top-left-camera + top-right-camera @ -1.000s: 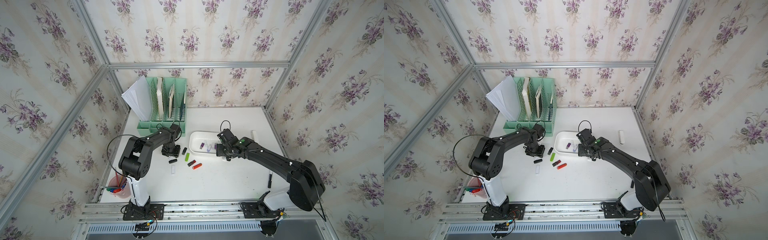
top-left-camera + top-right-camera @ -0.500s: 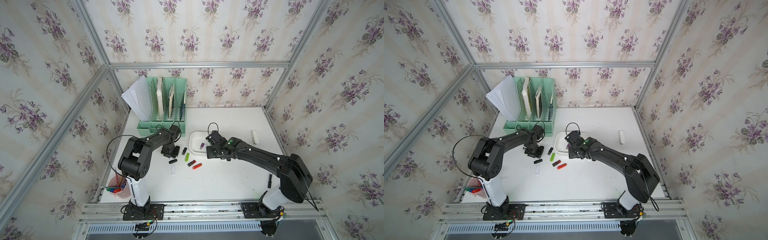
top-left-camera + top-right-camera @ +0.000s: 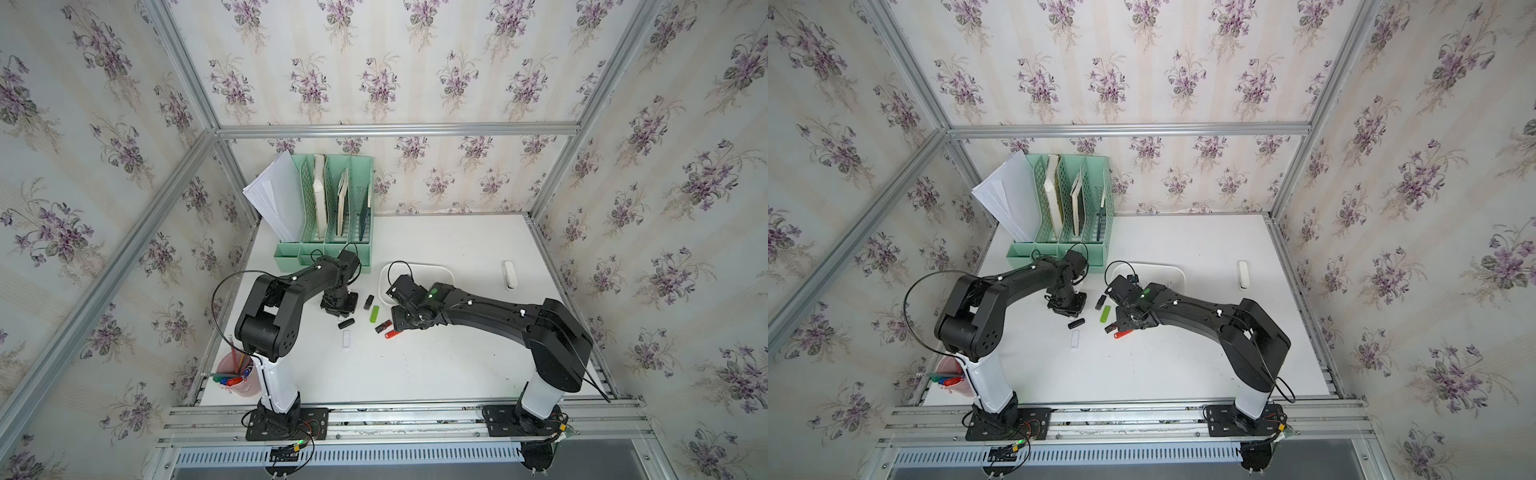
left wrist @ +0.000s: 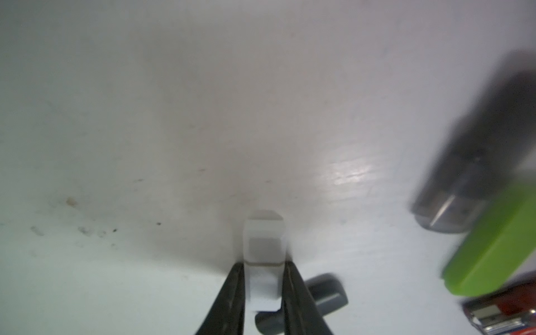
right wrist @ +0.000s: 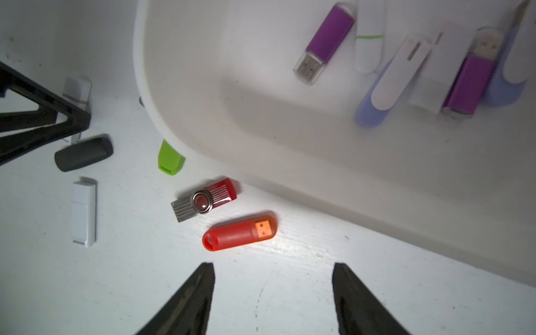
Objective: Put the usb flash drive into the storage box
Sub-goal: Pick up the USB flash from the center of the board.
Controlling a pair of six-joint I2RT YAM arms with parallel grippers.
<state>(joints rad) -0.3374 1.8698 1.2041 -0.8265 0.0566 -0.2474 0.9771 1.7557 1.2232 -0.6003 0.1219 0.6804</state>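
1. Floral-papered walls close in a white counter [image 3: 415, 374], with a mint file organizer [image 3: 332, 216] at the back and a pink pen cup [image 3: 237, 374] at the front left.
2. Storage box [image 5: 148, 87] sits mid-counter. Several drives already lie inside it, two of them purple [image 5: 330, 37].
3. Left claw [image 4: 264, 264] is clenched on a white flash drive [image 4: 264, 240], low by a black drive [image 5: 84, 153]. It is outside the box, near its rim. Whether it is lifted, I cannot tell.
4. Right claw [image 5: 272, 266] is released and empty, poised over an orange-red drive [image 5: 239, 230] and a red swivel drive [image 5: 204, 200].
5. Also loose on the counter are a green drive [image 5: 171, 159] and a second white drive [image 5: 84, 211].
6. Judgement: the pick-up is in hand. The next move calls for a lift clear of the black drive, a carry over the rim, then a release onto bare box floor, minding the right arm that lies across the box.
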